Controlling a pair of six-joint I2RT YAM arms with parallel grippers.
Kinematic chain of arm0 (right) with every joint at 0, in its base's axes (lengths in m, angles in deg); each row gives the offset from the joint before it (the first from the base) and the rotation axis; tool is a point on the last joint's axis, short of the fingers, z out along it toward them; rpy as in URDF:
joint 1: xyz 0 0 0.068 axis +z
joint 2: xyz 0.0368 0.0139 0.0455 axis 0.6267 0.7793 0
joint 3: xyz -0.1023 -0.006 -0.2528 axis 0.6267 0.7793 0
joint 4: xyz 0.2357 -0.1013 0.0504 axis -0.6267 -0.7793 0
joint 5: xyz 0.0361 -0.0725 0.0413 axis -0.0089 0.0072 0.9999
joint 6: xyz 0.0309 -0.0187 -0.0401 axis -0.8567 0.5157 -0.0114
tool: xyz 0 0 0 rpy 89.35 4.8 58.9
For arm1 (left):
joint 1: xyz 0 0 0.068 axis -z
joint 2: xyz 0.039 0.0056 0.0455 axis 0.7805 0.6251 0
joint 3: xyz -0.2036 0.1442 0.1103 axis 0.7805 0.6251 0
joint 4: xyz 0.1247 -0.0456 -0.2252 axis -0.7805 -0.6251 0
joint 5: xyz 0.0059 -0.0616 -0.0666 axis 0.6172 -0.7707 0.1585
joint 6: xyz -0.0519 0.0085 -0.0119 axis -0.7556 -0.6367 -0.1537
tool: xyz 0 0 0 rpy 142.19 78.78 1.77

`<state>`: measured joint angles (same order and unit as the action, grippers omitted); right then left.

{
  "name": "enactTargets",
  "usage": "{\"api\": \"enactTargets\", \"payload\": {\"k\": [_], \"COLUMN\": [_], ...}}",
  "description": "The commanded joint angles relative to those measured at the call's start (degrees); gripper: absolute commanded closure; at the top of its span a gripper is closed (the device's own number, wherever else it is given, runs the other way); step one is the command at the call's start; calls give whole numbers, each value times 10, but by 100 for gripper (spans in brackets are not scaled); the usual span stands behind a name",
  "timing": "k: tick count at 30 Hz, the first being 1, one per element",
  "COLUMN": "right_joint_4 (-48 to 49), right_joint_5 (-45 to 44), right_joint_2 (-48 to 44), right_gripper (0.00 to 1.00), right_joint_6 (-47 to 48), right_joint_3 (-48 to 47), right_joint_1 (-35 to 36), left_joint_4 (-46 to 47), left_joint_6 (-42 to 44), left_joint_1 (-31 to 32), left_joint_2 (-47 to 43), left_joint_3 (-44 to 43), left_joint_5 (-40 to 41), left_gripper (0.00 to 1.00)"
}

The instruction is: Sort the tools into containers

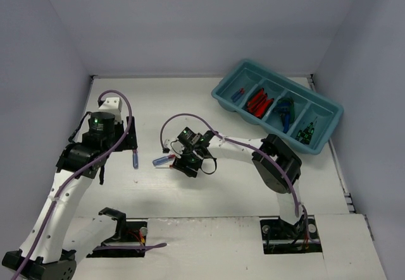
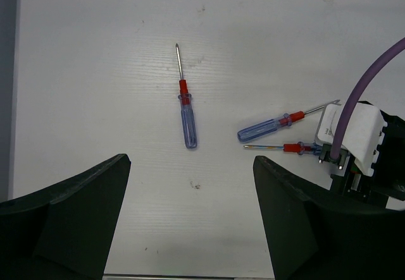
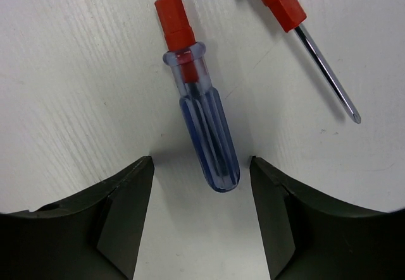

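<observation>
Screwdrivers (image 1: 163, 160) in a pair lie at the middle of the white tabletop (image 1: 209, 194) in the top view, right at the fingertips of the right tool (image 1: 180, 161). The right arm (image 1: 278, 163) rises from its base, bends at the elbow and stretches its forearm leftward, low over the surface. A lone screwdriver (image 1: 135, 160) lies just left of the pair, near the left arm (image 1: 63, 188), which leans up and inward with its wrist above the tabletop. At the far right sits the teal tray (image 1: 219, 97), set at a slant, with four compartments. The leftmost holds small blue-and-red screwdrivers (image 1: 238, 95), too small to count, the next red-handled knives (image 1: 258, 101), the third blue and green pliers (image 1: 285, 111), and the rightmost green-and-black-handled items (image 1: 307, 132). In the left wrist view, the left tool (image 2: 191, 161) hangs over the tabletop with its jaws spread wide and nothing between them. The lone screwdriver lies just ahead of the gap, tip pointing away. To the right, one of the pair shows its whole handle, while the other's handle is hidden by the right tool. In the right wrist view, the right tool is open. Its fingers (image 3: 126, 217) flank the butt of one blue handle, with bare tabletop on each side, so nothing is gripped. The other screwdriver slants across the upper right, tip toward the tool, apart from the first.
</observation>
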<state>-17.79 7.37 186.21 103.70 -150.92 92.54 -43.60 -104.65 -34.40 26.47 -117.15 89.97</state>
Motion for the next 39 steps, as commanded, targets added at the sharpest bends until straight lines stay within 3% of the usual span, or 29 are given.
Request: {"api": "enactTargets", "payload": {"k": [1, 9, 17, 27, 32, 39], "right_joint_4": [-9, -8, -9, -73, -69, -61], "right_joint_5": [-4, -5, -35, -76, -91, -117], "right_joint_2": [-12, 18, -49, -233, -245, -131], "right_gripper": [42, 51, 86, 90, 100, 100], "right_joint_6": [-1, 6, -17, -43, -96, -250], "right_joint_3": [-9, -31, 36, 62, 19, -150], "right_joint_1": [9, 18, 18, 16, -99, -295], "left_joint_4": [15, 16, 16, 23, 40, 50], "left_joint_6": [5, 6, 12, 24, 28, 60], "left_joint_1": [-4, -4, -4, -4, -4, -4], "left_joint_2": [15, 19, 26, 47, 75, 100], "left_joint_3": [-17, -14, -21, -21, -25, -28], "left_joint_5": [9, 12, 11, -1, -27, -76], "left_gripper": [24, 24, 24, 24, 24, 24]}}
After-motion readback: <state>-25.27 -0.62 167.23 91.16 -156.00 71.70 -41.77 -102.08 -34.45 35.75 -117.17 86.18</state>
